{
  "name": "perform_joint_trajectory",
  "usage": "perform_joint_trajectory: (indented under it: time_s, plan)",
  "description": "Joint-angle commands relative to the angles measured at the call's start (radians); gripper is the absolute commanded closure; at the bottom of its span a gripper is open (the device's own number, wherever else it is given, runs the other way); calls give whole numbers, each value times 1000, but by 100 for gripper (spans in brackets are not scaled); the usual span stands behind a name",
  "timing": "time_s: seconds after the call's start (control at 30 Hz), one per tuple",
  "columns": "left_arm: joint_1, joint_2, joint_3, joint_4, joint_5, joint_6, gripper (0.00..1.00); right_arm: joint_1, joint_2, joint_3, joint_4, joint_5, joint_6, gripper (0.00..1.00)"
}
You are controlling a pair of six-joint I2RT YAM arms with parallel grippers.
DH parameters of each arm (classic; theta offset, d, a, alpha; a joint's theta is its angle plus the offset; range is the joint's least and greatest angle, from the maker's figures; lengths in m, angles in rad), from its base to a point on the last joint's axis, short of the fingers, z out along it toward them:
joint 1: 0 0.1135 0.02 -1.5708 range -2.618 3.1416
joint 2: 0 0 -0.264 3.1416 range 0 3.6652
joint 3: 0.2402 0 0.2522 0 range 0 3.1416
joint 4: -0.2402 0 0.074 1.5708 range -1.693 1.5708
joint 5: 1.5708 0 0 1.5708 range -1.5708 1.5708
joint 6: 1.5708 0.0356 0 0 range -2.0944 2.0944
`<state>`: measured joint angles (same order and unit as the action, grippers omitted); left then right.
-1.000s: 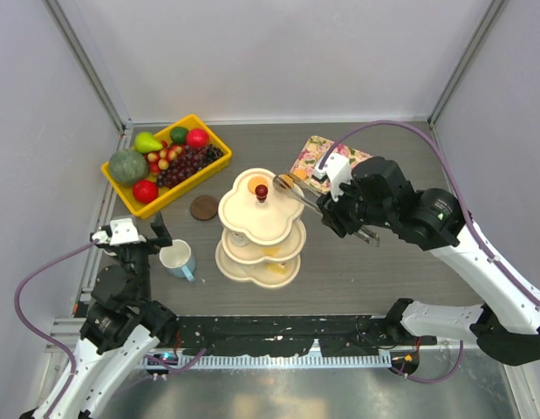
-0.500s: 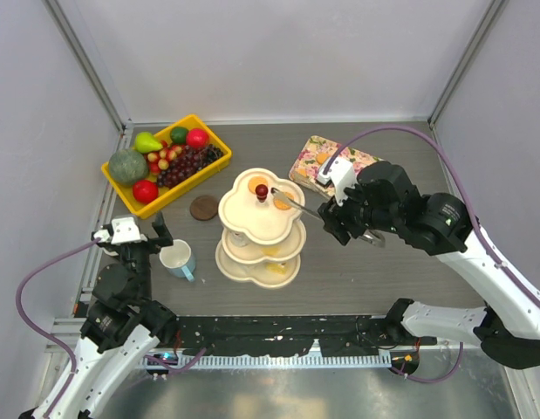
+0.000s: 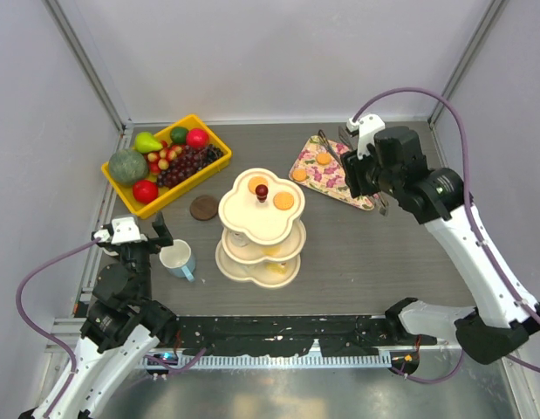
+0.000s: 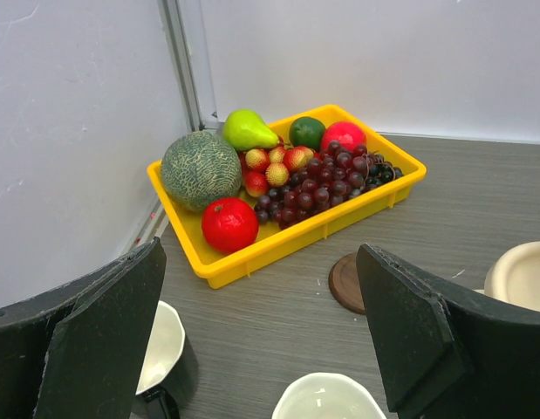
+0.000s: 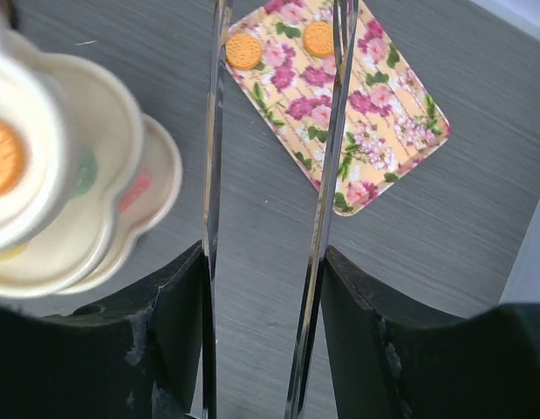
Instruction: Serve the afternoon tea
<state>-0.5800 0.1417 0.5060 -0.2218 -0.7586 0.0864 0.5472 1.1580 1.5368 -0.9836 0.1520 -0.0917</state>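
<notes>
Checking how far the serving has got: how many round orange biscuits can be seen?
4. Two lie on the stand's top tier, one left of the red knob and one right of it. Two more remain on the floral tray. Lower tiers may hide others.

stand (image 5: pixel 51 175) blurred and cropped at left; lower-tier pastries (image 5: pixel 134 190) indistinct

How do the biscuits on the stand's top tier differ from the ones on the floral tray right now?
The two top-tier biscuits lie on the plain cream stand, beside its red knob. The two tray biscuits lie flat on the floral tray, at table level near its left end. The right gripper reaches over the tray pair, not the stand. Both pairs are round, orange and alike in size.
</notes>
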Motion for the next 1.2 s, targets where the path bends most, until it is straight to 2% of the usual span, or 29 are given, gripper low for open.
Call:
perform_joint_trajectory:
  time_s: [0.0,0.23,0.53,0.8,1.0,1.17]
  plan:
    - [5,1,14,27,1,-5,1,-88,89,-32,127,-29,35,44]
    - [5,7,11,27,5,-7,1,-176,308,-101,279,-20,63,45]
    - [5,18,11,32,5,-8,1,-187,598,5,329,50,43,44]
    - [5,27,11,33,7,-7,1,-190,742,98,333,73,32,42]
    - [5,30,9,35,10,-7,1,-190,808,143,333,126,20,42]
    - [6,30,8,33,7,-8,1,-190,844,161,332,109,7,42]
